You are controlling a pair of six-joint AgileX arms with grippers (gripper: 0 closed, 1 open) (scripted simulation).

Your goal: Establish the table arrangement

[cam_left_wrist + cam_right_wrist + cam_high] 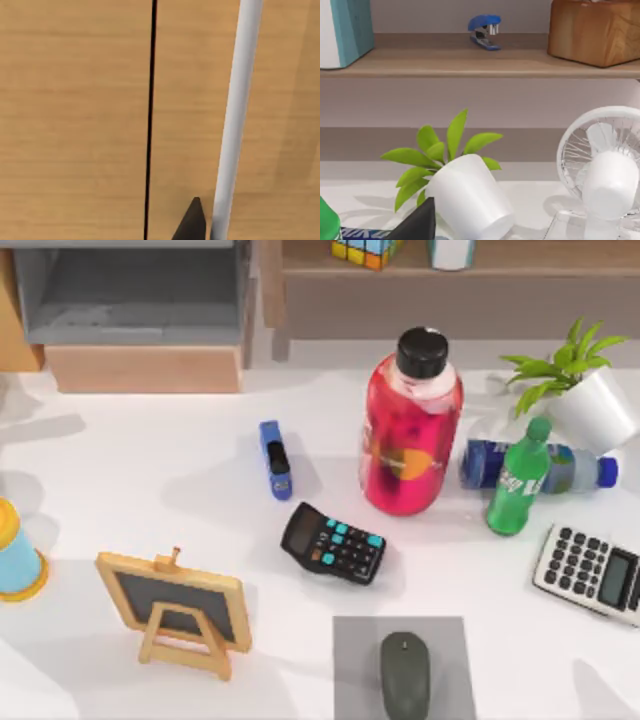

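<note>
Table crowded right of centre, open white room at left, jaw state of both grippers unclear

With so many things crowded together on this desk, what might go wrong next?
The green bottle stands right against the lying blue bottle and the tilted plant pot; a nudge there might topple it. The tall red bottle beside the black calculator also looks easy to knock over.
</note>
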